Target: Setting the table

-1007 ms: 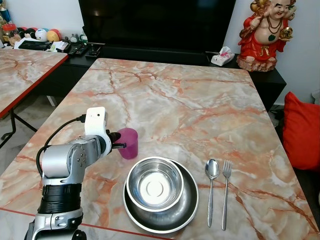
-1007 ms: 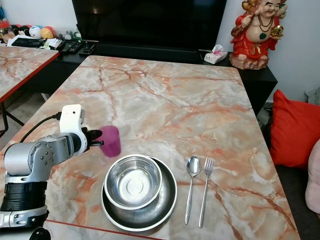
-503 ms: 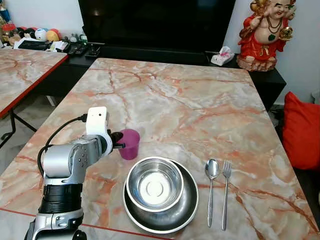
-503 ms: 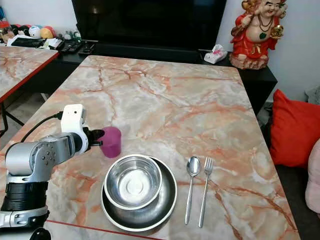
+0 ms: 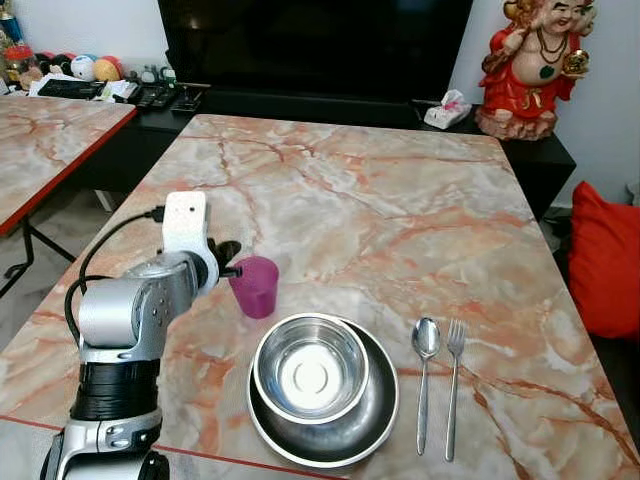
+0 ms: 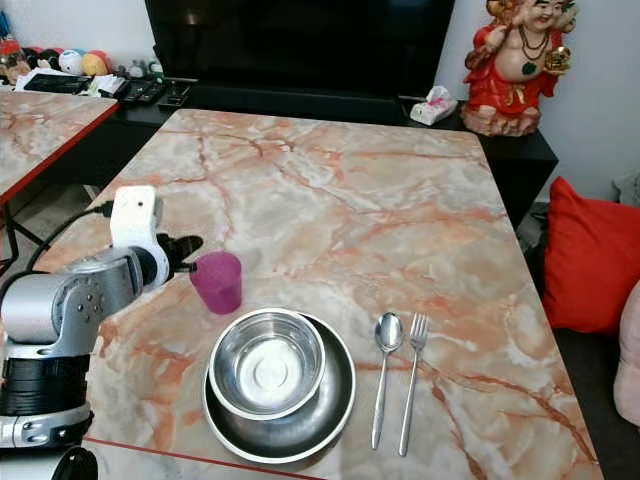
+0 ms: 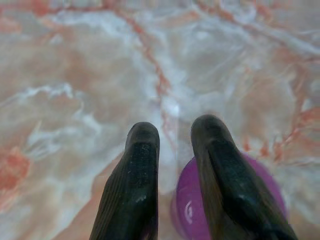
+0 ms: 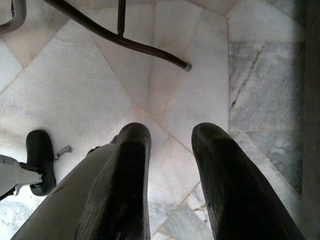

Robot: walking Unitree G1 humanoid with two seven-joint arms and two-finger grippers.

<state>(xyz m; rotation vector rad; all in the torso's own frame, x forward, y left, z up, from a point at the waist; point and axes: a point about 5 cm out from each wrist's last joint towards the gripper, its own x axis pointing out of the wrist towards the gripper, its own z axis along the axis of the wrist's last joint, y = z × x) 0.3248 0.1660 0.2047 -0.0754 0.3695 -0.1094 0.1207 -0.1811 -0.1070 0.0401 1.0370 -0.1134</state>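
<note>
1. Left gripper point(image 5: 232, 262): hovering at the rim of the small purple plastic cup point(image 5: 254, 286), black fingers parted and gripping nothing; in the wrist view one finger is overlapping the cup.
2. Cup: standing upright on the orange-veined marble table point(image 5: 380, 210), just beside the steel bowl point(image 5: 309, 366) nested in a steel plate point(image 5: 372, 420).
3. Risk: a finger clipping the rim, tipping the cup.
4. Right gripper point(image 8: 170, 145): hanging idle over floor tiles, fingers parted, holding nothing.
</note>
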